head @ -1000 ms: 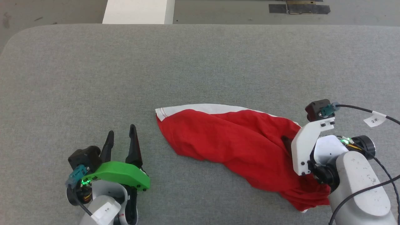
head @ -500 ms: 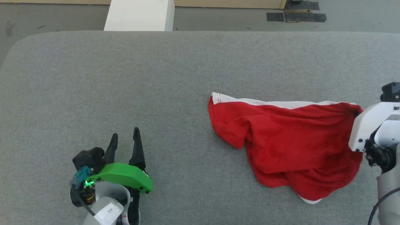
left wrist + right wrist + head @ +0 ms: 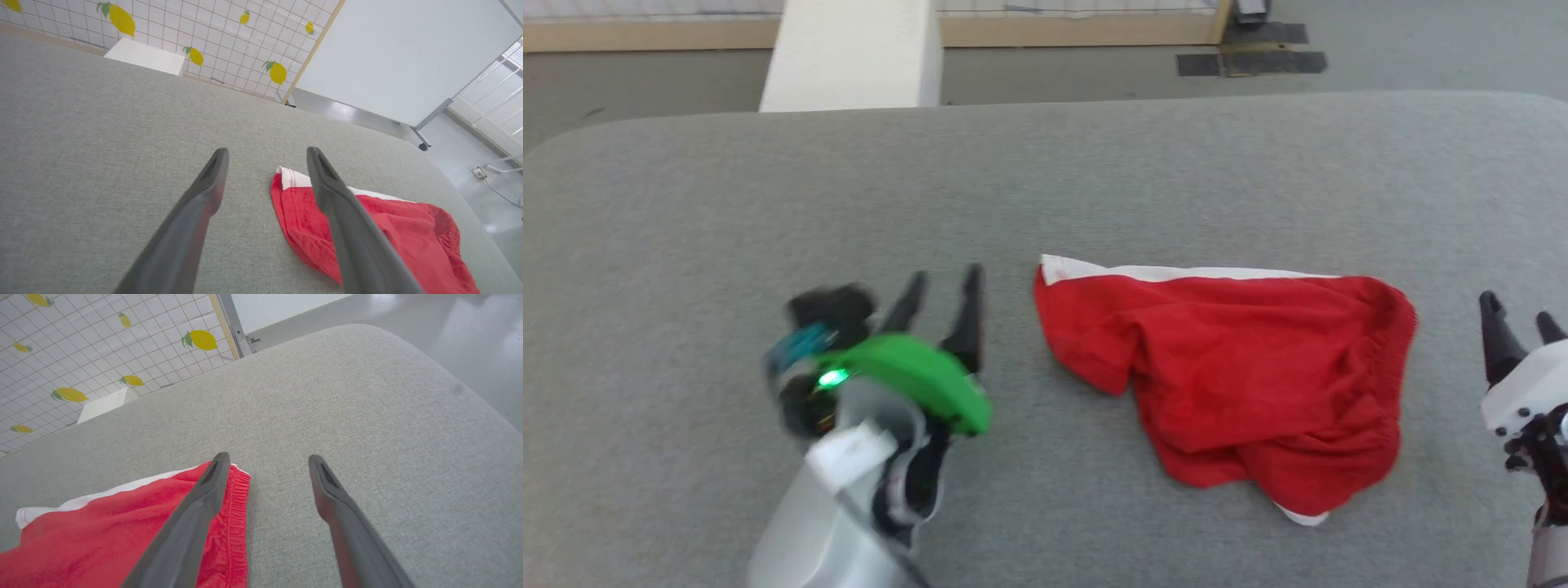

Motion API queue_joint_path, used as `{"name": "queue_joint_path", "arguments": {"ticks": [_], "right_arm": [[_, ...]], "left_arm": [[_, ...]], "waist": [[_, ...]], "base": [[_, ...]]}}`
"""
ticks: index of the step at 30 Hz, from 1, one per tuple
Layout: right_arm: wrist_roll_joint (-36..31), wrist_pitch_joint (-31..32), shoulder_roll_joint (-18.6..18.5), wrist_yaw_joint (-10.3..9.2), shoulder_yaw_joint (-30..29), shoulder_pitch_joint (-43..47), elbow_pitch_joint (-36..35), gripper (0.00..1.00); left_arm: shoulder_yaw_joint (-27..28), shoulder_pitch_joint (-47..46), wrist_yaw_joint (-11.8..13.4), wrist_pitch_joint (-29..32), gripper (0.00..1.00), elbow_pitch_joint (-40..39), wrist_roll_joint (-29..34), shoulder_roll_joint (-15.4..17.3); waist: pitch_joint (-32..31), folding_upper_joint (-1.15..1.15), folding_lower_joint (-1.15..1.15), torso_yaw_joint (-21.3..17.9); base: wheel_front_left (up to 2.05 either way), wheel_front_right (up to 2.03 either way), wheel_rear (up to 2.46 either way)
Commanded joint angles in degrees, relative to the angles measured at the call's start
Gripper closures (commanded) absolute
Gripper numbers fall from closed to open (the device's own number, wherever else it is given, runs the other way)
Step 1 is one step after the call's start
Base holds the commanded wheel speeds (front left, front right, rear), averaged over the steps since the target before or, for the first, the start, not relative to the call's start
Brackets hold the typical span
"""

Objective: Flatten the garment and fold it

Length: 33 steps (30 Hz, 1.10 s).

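Shorts: the red athletic shorts [image 3: 1241,384] lie loose on the grey bench [image 3: 768,204], right of centre, between your two tools and touching neither.
Lay: not flat. One leg spreads toward your left, with the white side stripe [image 3: 1176,273] running along the far edge. The near part is heaped in soft folds, and a scrap of white trim [image 3: 1303,514] pokes out at the near edge.
Waistband: the gathered elastic waistband [image 3: 1401,343] forms the edge facing your right side.
Left tool [image 3: 946,276]: fingers spread, nothing between them, just beside the white-hemmed leg corner. It is blurred in the head view.
Right tool [image 3: 1517,309]: fingers spread and empty, near the waistband but apart from it.
Why so: my reading is that you have a tool at each end so you can pinch the hem and the waistband and draw the cloth taut.
Stage: flattening is not yet done and no fold has been made.
Watch: the fabric looks thin, so a pinch may take both layers. The near heap will likely need its own spreading.
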Motion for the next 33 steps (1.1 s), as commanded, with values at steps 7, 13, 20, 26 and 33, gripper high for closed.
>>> {"name": "queue_joint_path", "arguments": {"ticks": [7, 13, 20, 26, 33], "right_arm": [[4.0, -2.1, 0.2, -0.08, 2.1, 2.9, -0.7, 0.0], [5.0, -3.2, 0.2, -0.08, 2.0, 3.6, -0.5, 0.0], [5.4, -3.9, 0.2, -0.08, 3.0, 3.5, 0.1, 0.0], [5.3, -3.7, 0.2, -0.08, 3.5, 4.3, 0.1, 0.0], [5.4, -2.6, 0.2, -0.08, 4.6, 5.2, -0.3, 0.0]], "left_arm": [[-7.4, -5.1, 1.2, 19.2, 0.0, 6.9, -1.4, -0.4], [-8.1, -5.0, 1.5, 20.7, 0.0, 8.9, -1.5, -0.2], [-5.5, -5.1, -0.6, 15.1, 1.0, 7.6, -3.7, -0.6], [0.0, -0.2, 1.2, 10.2, 1.0, 1.0, -6.3, 1.0], [4.8, 10.2, 6.3, 9.6, 1.0, -3.4, -8.4, 3.4]], "waist": [[2.2, 0.0, 0.0, -8.3], [3.4, 0.0, 0.0, -9.3], [3.2, 0.0, 0.0, -7.4], [1.6, 0.0, 0.0, -3.6], [0.4, 0.0, 0.0, 0.0]], "base": [[0.0, 0.0, 0.0], [0.0, 0.0, 0.0], [0.0, 0.0, 0.0], [0.0, 0.0, 0.0], [0.0, 0.0, 0.0]]}}
